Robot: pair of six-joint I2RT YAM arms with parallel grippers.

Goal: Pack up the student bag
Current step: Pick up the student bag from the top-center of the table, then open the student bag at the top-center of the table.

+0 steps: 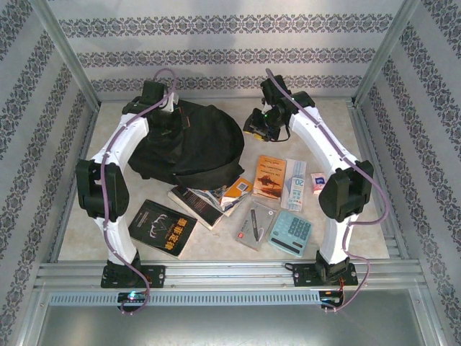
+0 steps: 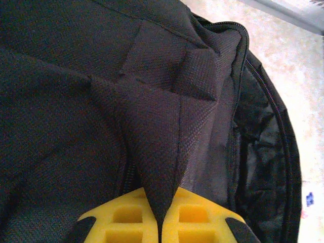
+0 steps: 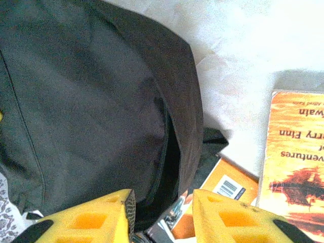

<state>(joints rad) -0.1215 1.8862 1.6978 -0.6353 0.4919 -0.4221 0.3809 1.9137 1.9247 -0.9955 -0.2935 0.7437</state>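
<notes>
The student bag [image 1: 191,148], a large black fabric backpack, lies at the back left of the table. My left gripper [image 1: 170,120] is at its far edge, shut on a pinched fold of the bag's fabric [image 2: 157,152] between the yellow pads [image 2: 126,223]. The bag's zipper [image 2: 276,111] curves along the right of that view. My right gripper [image 1: 258,127] hovers right of the bag, jaws open, nothing between them [image 3: 162,217]. Below it the bag's rim [image 3: 177,116] gapes over a small orange book [image 3: 223,187].
Books lie in front of the bag: a black-covered book [image 1: 164,228], a stack [image 1: 209,200] partly under the bag, an orange paperback [image 1: 270,176]. A blue-white box [image 1: 293,185], a pen pack [image 1: 256,223], a calculator [image 1: 290,232] and a small packet [image 1: 318,182] lie at the right.
</notes>
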